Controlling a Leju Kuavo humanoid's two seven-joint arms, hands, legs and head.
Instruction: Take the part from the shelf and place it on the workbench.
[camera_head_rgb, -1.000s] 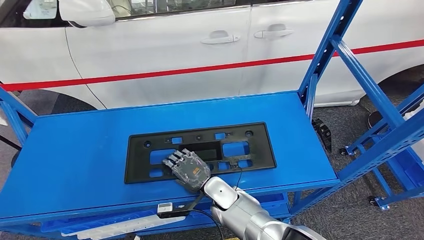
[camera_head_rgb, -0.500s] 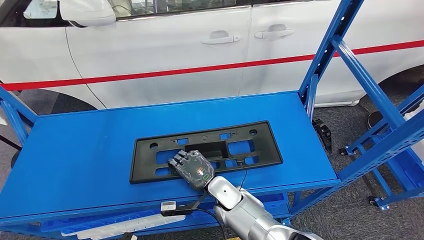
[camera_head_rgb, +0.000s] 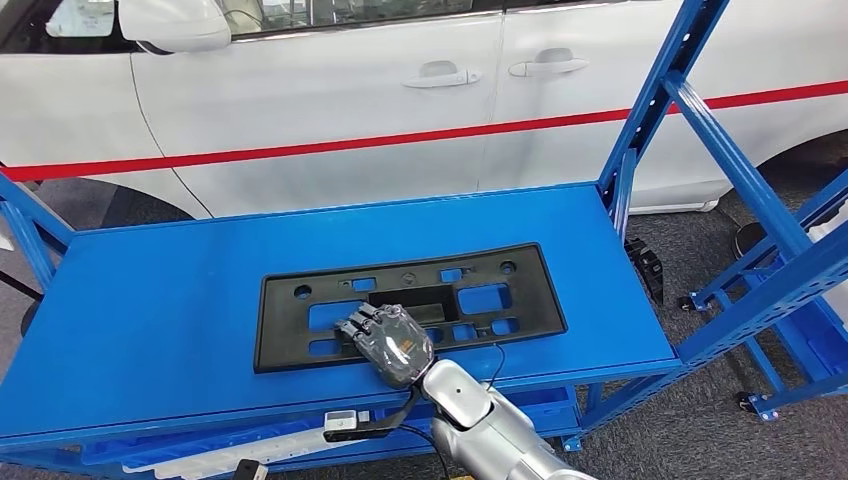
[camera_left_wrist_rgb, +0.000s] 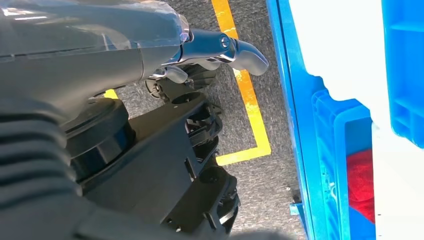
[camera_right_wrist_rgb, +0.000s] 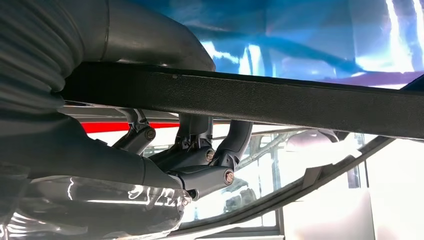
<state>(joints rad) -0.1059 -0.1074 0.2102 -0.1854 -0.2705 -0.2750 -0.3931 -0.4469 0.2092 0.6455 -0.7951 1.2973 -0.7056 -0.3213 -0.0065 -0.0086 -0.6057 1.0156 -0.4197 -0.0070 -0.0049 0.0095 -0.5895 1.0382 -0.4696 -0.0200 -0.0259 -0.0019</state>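
Observation:
A black rectangular plastic frame part (camera_head_rgb: 480, 298) with several cut-outs is held just above the blue shelf top (camera_head_rgb: 150, 300). My right hand (camera_head_rgb: 390, 343) grips the part's near long edge, left of its middle, with fingers curled over the top. In the right wrist view the part's black edge (camera_right_wrist_rgb: 280, 102) runs between the thumb on one side and the dark fingers (camera_right_wrist_rgb: 210, 150) on the other. My left hand (camera_left_wrist_rgb: 150, 45) hangs over the floor and holds nothing, with its fingers loosely extended.
A white car (camera_head_rgb: 350, 90) with a red stripe stands right behind the shelf. Blue uprights and slanted braces (camera_head_rgb: 650, 100) rise at the shelf's right end. A lower tier holds white parts (camera_head_rgb: 220, 455). A small cabled device (camera_head_rgb: 340, 425) hangs below the front edge.
The part has been lifted and moved a little to the right and turned slightly above the shelf. My right hand moved with it, a bit right and nearer the front edge.

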